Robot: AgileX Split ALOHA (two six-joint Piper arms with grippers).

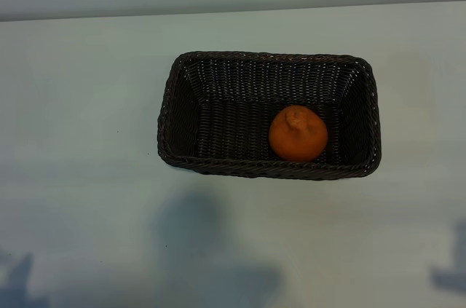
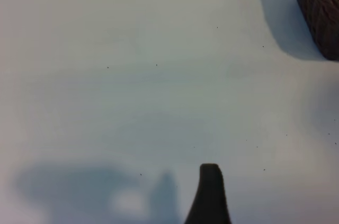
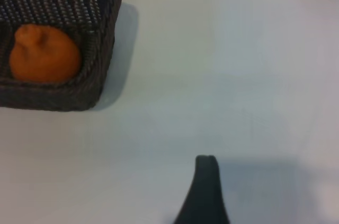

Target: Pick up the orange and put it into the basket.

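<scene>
I see the orange [image 1: 298, 133] sitting in the basket [image 1: 169, 104], so I think I'm done and just hold both pincers wide, off the bench [image 1: 80, 177].

Pale white table [image 1: 87, 177], soft grey shadows near its front edge

Orange [image 1: 298, 134]: small, round, bright orange, with a knobbly bump on top; upright on the basket floor, toward the end nearer the right gripper, close to the long wall at the exterior view's lower side. Basket [image 1: 218, 58]: rectangular, dark brown woven wicker, rounded corners, braided rim, sloping sides; upright and open-topped, lying between the two arms' sides. Both wrist views show a basket corner well apart from the visible fingertip.
</scene>
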